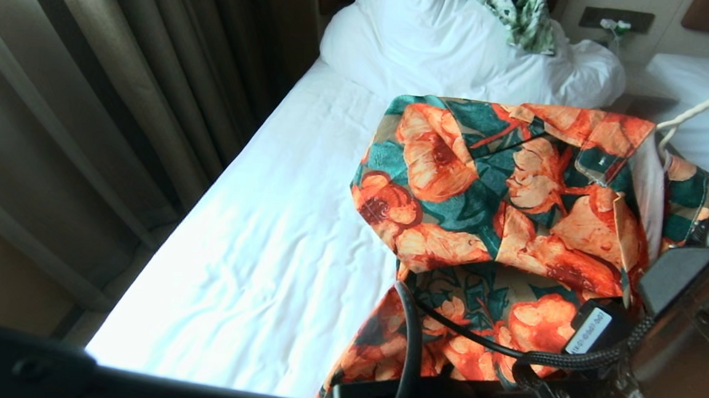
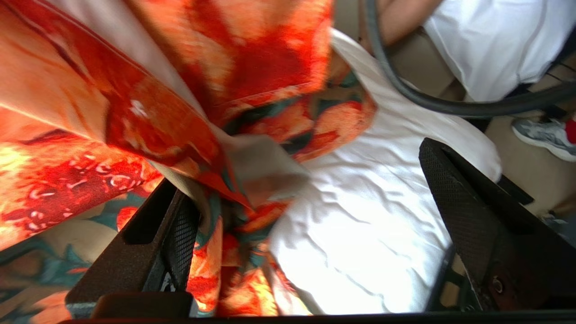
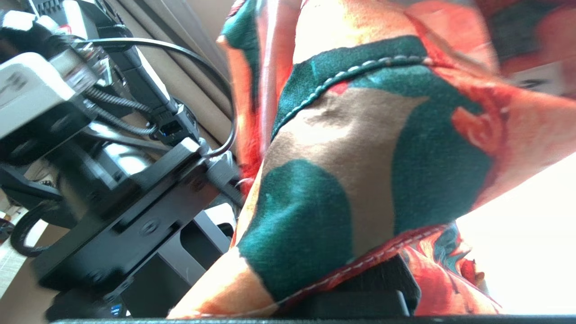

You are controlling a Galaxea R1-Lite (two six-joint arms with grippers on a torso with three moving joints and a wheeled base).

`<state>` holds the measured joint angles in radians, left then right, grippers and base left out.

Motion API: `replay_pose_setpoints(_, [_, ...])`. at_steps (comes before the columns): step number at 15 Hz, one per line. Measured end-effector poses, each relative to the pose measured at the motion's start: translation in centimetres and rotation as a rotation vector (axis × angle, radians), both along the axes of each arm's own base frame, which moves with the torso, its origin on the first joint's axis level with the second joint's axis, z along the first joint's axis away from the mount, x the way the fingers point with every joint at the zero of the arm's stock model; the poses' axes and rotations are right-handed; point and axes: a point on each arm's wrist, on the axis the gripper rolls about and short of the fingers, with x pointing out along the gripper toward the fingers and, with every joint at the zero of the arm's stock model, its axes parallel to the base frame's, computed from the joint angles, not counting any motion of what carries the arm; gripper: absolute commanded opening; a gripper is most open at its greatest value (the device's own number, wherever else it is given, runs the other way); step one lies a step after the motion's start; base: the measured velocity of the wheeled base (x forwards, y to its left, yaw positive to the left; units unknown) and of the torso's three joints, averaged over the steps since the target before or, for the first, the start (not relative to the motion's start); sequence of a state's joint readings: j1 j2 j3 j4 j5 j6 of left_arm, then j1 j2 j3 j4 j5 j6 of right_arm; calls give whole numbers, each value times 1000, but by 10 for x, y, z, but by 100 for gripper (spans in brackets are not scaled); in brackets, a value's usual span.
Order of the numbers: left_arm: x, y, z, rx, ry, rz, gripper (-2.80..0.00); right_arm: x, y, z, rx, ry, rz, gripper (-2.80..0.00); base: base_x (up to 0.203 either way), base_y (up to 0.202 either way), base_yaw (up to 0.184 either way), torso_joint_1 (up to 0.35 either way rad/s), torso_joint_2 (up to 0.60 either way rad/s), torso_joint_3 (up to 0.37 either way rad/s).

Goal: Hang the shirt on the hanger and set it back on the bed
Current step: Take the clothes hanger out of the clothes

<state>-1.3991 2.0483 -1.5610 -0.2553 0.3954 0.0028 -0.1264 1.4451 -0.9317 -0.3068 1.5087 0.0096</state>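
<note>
The bed filled the head view from the 7 o'clock corner up toward 12, its white sheet wrinkled, with a bunched white duvet at 12 o'clock and a green-and-white patterned cloth lying on top of that. A curtain hung along the 9 to 11 o'clock side.

The shirt took up the 3 to 5 o'clock part of that view, raised off the sheet and draped in folds, collar toward 2 o'clock with the pale inside showing there. At 2 o'clock a thin cream-white length of the hanger ran out from the collar toward the frame's edge.

In the left wrist view the left gripper had its jaws spread wide apart; cloth of the shirt brushed against one finger, the other finger stood clear over the sheet, and nothing was clamped between them. At 3 o'clock in that view a person's shoe showed on the floor.

In the right wrist view the right gripper sat at 6 o'clock, almost buried under the shirt's fabric; its jaws were together, and whether cloth or hanger was pinched between them could not be told.
</note>
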Motion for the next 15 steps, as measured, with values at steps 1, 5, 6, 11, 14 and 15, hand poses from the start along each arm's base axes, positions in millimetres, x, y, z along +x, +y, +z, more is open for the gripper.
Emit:
replay_pose_setpoints(1, [6,1,0,-1,2,3,0,1,0,0,0,1,-1,-280,0,0,0,0,0,0])
replay_pose_setpoints(5, [26,2,-4,-11,36,-1,0,3,-2,-2,1,8,-7,-280,0,0,0,0,0,0])
replay_pose_setpoints(6, [31,3,-4,-24,35,10,0,5,-3,-3,1,10,-10,-280,0,0,0,0,0,0])
replay_pose_setpoints(11, [39,7,-15,-39,34,27,-280,16,-14,-4,3,18,-49,-280,0,0,0,0,0,0])
replay_pose_setpoints(14, [45,12,-18,-31,36,43,-280,22,-23,-6,4,24,-78,-280,0,0,0,0,0,0])
replay_pose_setpoints(15, [47,13,-18,-31,38,50,-280,23,-26,-6,5,26,-86,-280,0,0,0,0,0,0])
